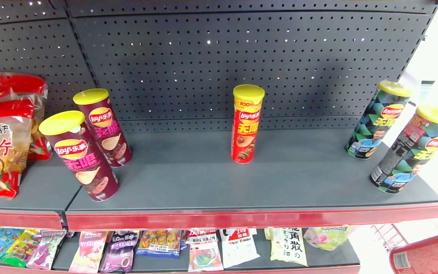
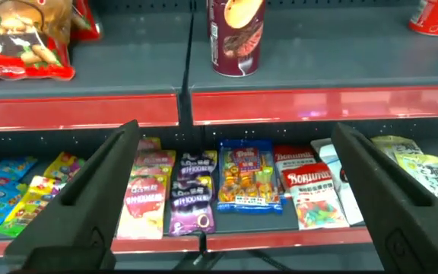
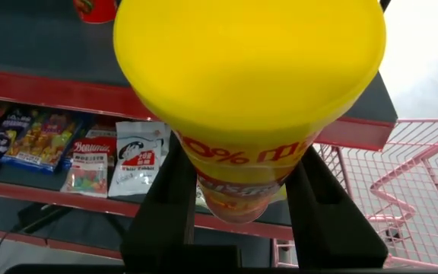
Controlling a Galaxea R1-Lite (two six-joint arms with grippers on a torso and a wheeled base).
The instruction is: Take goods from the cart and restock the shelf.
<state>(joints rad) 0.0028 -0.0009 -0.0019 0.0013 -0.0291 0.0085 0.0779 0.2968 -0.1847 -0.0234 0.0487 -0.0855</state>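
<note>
My right gripper (image 3: 238, 202) is shut on a red chip can with a yellow lid (image 3: 249, 84), held below and in front of the shelf's right end. That same can (image 1: 428, 255) pokes in at the lower right corner of the head view. On the grey shelf (image 1: 211, 182) stand a red can (image 1: 246, 123) in the middle, two maroon cans (image 1: 80, 156) at the left and two green-black cans (image 1: 413, 148) at the right. My left gripper (image 2: 234, 205) hangs open in front of the lower shelf, nothing between its fingers.
Red snack bags (image 1: 2, 140) lean at the shelf's far left. The lower shelf (image 2: 226, 243) holds several candy and snack packets (image 1: 203, 249). A pink wire cart (image 3: 409, 198) stands beside the shelf's right end. Wide bare gaps flank the middle red can.
</note>
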